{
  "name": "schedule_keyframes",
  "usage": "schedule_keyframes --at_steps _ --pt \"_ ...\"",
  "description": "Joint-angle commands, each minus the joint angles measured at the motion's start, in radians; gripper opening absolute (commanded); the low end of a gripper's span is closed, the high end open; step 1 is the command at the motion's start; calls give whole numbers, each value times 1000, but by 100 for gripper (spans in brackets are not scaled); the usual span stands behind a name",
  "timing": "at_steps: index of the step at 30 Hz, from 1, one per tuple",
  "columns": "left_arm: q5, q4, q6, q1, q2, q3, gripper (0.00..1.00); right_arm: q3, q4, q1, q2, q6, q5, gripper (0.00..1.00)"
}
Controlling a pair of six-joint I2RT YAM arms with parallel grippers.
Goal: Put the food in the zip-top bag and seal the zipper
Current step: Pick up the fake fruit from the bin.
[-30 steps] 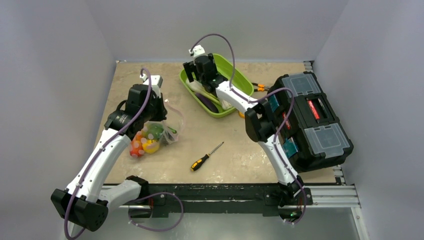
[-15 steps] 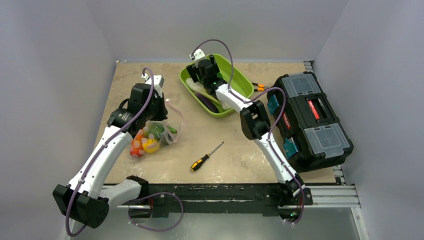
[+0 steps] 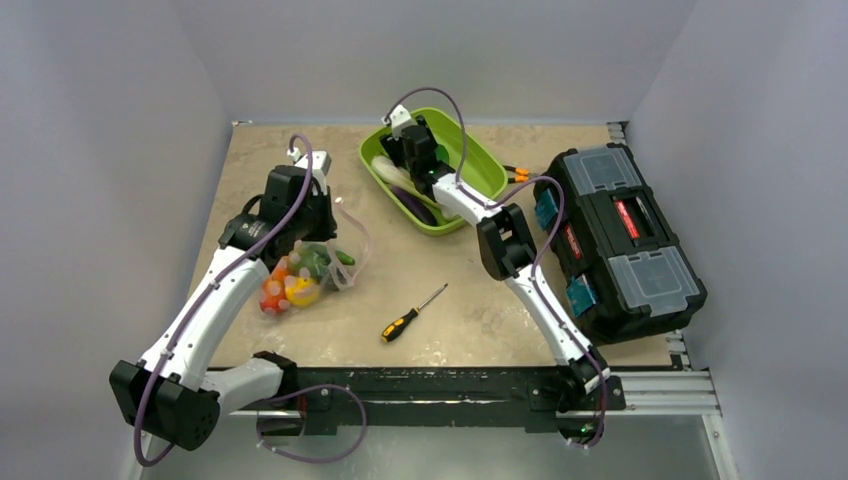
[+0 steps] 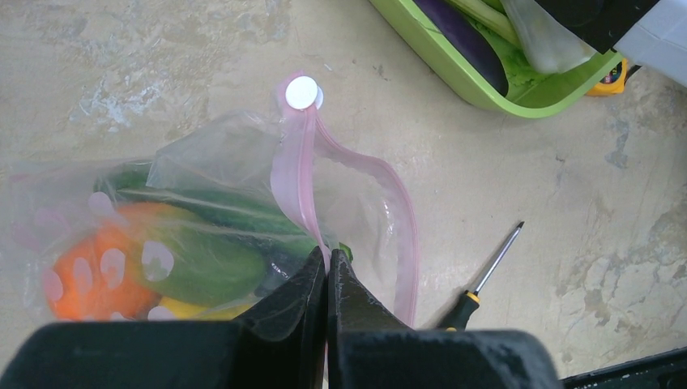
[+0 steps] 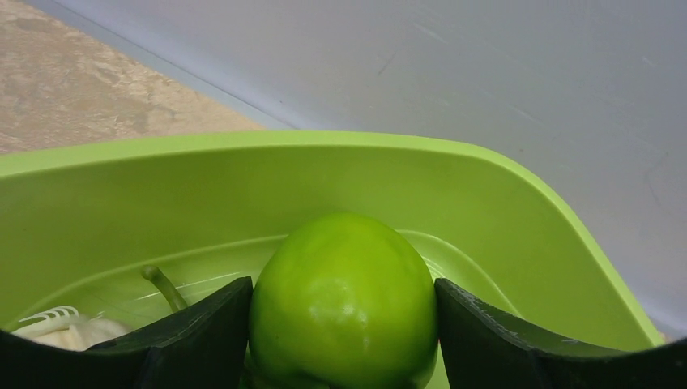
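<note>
Light in the top view is soft and even from overhead, leaving only faint shadows on the mottled beige tabletop (image 3: 470, 290), and I see a slight overall softness. Left wrist camera: the left gripper's (image 4: 326, 266) dark fingers (image 4: 356, 324) blur, while the clear crinkly plastic bag (image 4: 202, 162) ahead of them looks milky at its folds. Right wrist camera: the glossy green toy apple (image 5: 344, 284) between the right gripper's (image 5: 344, 340) featureless black fingers (image 5: 194, 344) shows a broad pale sheen.

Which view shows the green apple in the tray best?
Right wrist: the green apple fills the frame between the fingers of the right tool, inside the lime tray. Top external: the right arm hides it. Left wrist: not visible.
</note>
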Motion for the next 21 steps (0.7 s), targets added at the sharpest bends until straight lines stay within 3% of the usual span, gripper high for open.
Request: schedule_keyframes --at_steps 1,11,21 --pt "-4 19 9 -3 5 13 0 36 47 6 -44 -30 12 61" --pt "2 18 7 -2 -8 15 0 -54 33 5 -264 -15 26 36" --pt "-4 17 6 -4 -33 12 0 -158 -37 7 -498 104 1 27"
